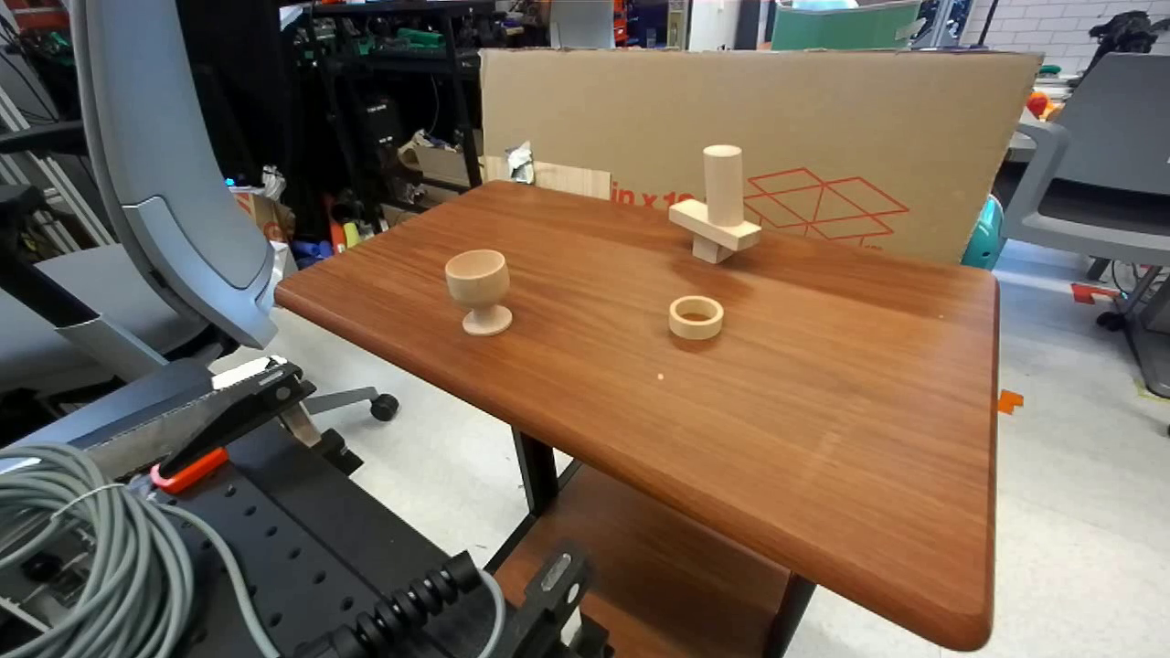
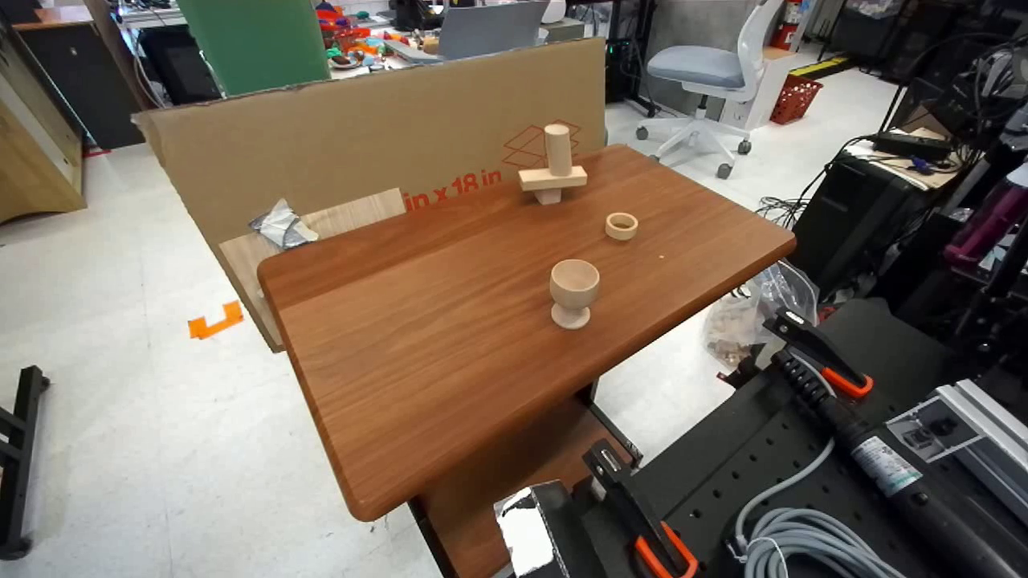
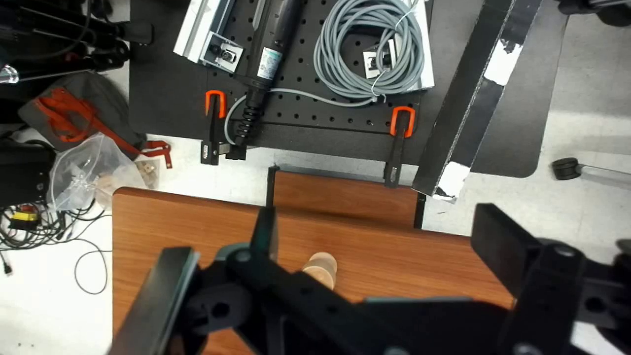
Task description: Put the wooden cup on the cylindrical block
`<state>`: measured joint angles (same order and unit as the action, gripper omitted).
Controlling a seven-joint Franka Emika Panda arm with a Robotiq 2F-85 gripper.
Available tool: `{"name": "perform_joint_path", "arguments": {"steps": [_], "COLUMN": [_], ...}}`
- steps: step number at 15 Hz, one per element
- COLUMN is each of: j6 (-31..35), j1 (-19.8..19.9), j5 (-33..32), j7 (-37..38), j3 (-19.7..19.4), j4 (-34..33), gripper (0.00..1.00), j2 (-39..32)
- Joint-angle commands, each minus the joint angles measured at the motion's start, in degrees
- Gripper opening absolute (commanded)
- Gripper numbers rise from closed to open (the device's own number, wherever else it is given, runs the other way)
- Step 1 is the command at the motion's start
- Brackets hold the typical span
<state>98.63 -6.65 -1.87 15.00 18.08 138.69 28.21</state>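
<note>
The wooden cup, a pale goblet, stands upright on the table in both exterior views (image 1: 478, 281) (image 2: 573, 287). In the wrist view its bowl and foot (image 3: 323, 266) show partly behind a gripper link. The cylindrical block, a pale upright cylinder, shows in both exterior views (image 1: 724, 187) (image 2: 557, 151). It stands on a flat wooden bar (image 1: 713, 227), which rests on a smaller block. It is hidden in the wrist view. My gripper (image 3: 382, 239) is wide open with nothing between its fingers, above the table and apart from the cup. The arm is outside both exterior views.
A low wooden ring (image 1: 696, 318) lies on the brown table (image 1: 823, 411) near the cylinder. A cardboard panel (image 2: 361, 144) stands along the far edge. A black pegboard bench (image 3: 315, 118) with clamps, a grey cable coil (image 3: 374, 49) and a black bar lies beside the table.
</note>
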Motion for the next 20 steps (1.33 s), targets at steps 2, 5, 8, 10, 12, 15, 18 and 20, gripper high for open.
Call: {"name": "perform_joint_path", "arguments": {"steps": [2,5,8,10,12,15,18,20], "j6": [0.55,4.61,10.29,14.81,19.02,22.87,24.97,26.13], "j1": [-1.10,0.17,0.84,1.21,1.51,1.57,0.98,0.74], "j5": [-0.88,-0.53,0.03,-0.64,-1.44,-3.41,-5.56,-6.46], "j7": [0.54,-1.12,-2.56,-3.70,-4.13,-3.29,-2.68,-2.44], "j3": [-1.18,-3.37,-5.96,-7.39,-8.55,-9.93,-11.08,-11.81], "j4": [-0.14,-0.68,-0.41,-0.92,-2.05,-4.33,-5.90,-7.01], "gripper": [1.00,1.00,1.00,1.00,1.00,1.00,1.00,1.00], "j2": [-0.94,-5.34,-11.13,-16.50,-22.20,-30.14,-35.78,-38.59]}}
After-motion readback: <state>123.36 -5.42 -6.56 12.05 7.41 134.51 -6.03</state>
